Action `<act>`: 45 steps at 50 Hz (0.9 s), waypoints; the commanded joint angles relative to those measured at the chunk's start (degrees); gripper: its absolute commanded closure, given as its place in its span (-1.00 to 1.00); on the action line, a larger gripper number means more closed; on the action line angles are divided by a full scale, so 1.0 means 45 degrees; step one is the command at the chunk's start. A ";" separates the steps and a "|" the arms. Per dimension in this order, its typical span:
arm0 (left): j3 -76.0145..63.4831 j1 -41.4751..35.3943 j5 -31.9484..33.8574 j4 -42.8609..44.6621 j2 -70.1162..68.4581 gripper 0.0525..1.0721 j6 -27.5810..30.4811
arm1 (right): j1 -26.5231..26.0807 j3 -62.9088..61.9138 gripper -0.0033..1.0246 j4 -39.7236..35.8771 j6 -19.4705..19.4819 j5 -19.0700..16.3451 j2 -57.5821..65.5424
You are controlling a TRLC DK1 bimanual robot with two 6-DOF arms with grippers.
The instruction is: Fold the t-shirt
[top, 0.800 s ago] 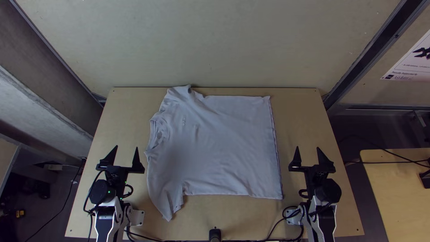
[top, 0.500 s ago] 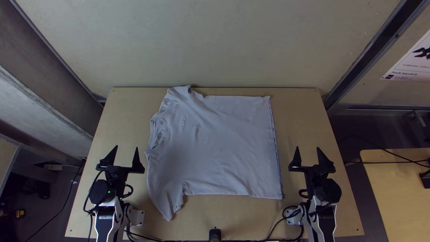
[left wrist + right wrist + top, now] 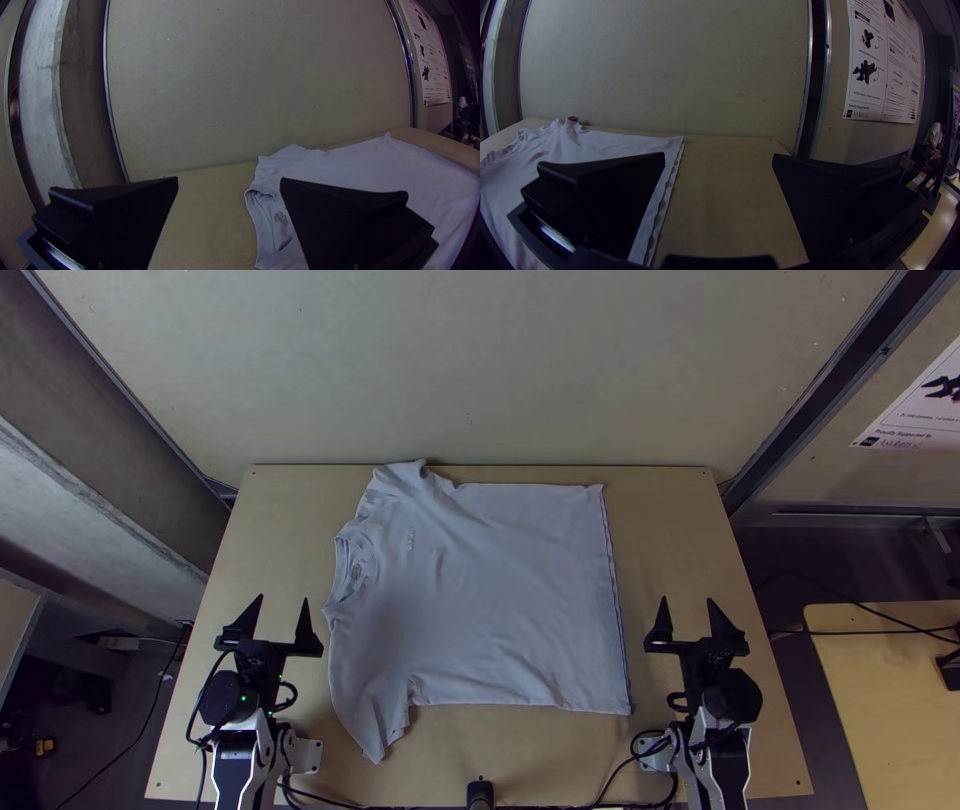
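Note:
In the top view a pale t-shirt (image 3: 490, 595) lies spread on the table, its collar toward the left arm and its hem toward the right arm. One sleeve points to the far edge, the other to the near edge. My left gripper (image 3: 282, 615) stands open beside the collar side, holding nothing. Past the hem, my right gripper (image 3: 687, 617) is open too, with nothing in it. In the left wrist view the left gripper (image 3: 229, 182) has the shirt's collar (image 3: 265, 200) near one finger. The right wrist view has the right gripper (image 3: 718, 157) beside the shirt's hem (image 3: 667, 190).
The wooden table (image 3: 690, 530) ends at a tall pale back wall (image 3: 480, 370). Black cables (image 3: 600, 795) run along the near edge between the arm bases, around a small dark device (image 3: 480, 793). Another light table (image 3: 890, 690) stands off to the right.

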 commanded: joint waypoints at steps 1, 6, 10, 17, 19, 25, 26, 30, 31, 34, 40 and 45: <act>-0.0619 0.0001 -0.0030 -0.0154 -0.0129 -0.92 -0.0157 | -0.0065 -0.0220 -0.92 0.0259 0.0077 -0.0027 -0.0105; -0.0619 0.0001 -0.0049 -0.0193 -0.0129 -0.92 -0.0196 | -0.0162 -0.0200 -0.92 0.0220 0.0057 -0.0047 -0.0085; -0.0619 0.0041 -0.0108 -0.0212 -0.0129 -0.92 -0.0196 | -0.0299 -0.0180 -0.92 0.0181 0.0038 -0.0047 -0.0105; -0.0619 0.0373 -0.0167 -0.0154 -0.0148 -0.92 -0.0274 | -0.0416 -0.0180 -0.92 0.0298 -0.0158 -0.0047 -0.0144; -0.0560 0.0314 -0.0186 -0.0095 -0.0148 -0.92 -0.0274 | -0.0455 -0.0141 -0.92 0.0552 -0.0158 -0.0008 -0.0124; 0.0182 0.0197 -0.0206 -0.0916 -0.0129 -0.92 -0.0293 | -0.0553 0.0327 -0.92 0.0513 -0.0353 0.0031 -0.0124; 0.0299 0.0197 -0.0206 -0.1072 -0.0129 -0.92 -0.0352 | -0.0553 0.0464 -0.92 0.0435 -0.0353 0.0031 -0.0124; 0.0651 0.0197 -0.0206 -0.1248 -0.0109 -0.92 -0.0371 | -0.0553 0.1011 -0.92 0.0298 -0.0353 0.0031 -0.0085; 0.0729 0.0197 -0.0206 -0.1248 -0.0129 -0.92 -0.0371 | -0.0533 0.1187 -0.92 0.0220 -0.0353 0.0031 -0.0085; 0.1022 0.0216 -0.0225 -0.0994 -0.0070 -0.92 -0.0371 | -0.0514 0.1636 -0.92 0.0200 -0.0333 0.0031 -0.0007; 0.1998 0.0138 -0.0206 -0.0623 0.0613 -0.92 -0.0371 | -0.0299 0.2534 -0.92 0.0200 -0.0294 0.0031 0.0208; 0.3190 0.0080 -0.0167 -0.0291 0.2020 -0.92 -0.0410 | -0.0182 0.3472 -0.92 0.0298 -0.0255 0.0031 0.0872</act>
